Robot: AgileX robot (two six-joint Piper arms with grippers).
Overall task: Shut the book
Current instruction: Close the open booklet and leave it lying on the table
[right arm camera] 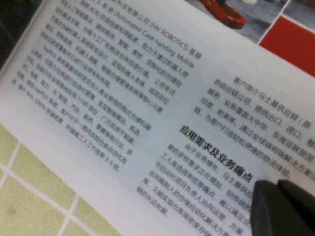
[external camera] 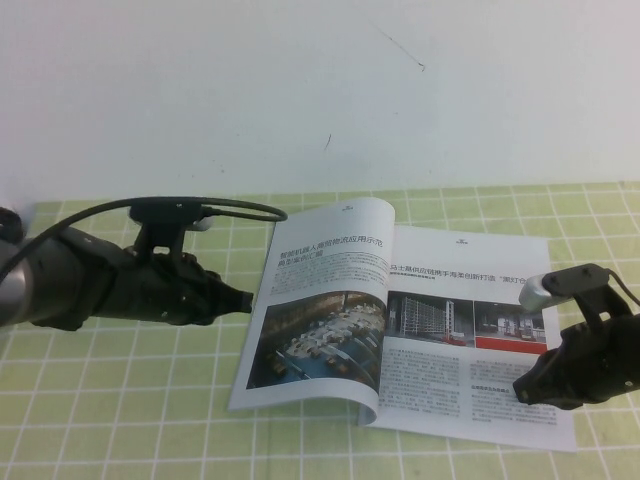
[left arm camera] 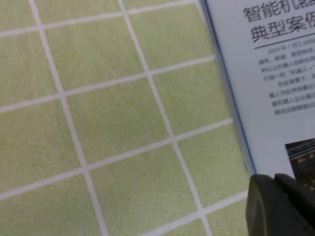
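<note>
An open book (external camera: 455, 300) of printed pages with photos lies on the green checked mat. Its left page (external camera: 320, 300) is raised and curves up from the spine, while the right page (external camera: 480, 380) lies flat. My left gripper (external camera: 245, 298) is shut, its tip at the raised page's outer edge. In the left wrist view the closed left gripper (left arm camera: 274, 181) meets the page (left arm camera: 266, 73) at its border. My right gripper (external camera: 522, 390) is shut, with its tip resting on the right page near the outer edge. The right wrist view has the right gripper (right arm camera: 276, 189) on the text page (right arm camera: 147, 98).
The green mat (external camera: 120, 400) with white grid lines covers the table. A white wall (external camera: 300, 90) stands behind it. A black cable (external camera: 240, 207) loops above the left arm, close to the raised page's top corner.
</note>
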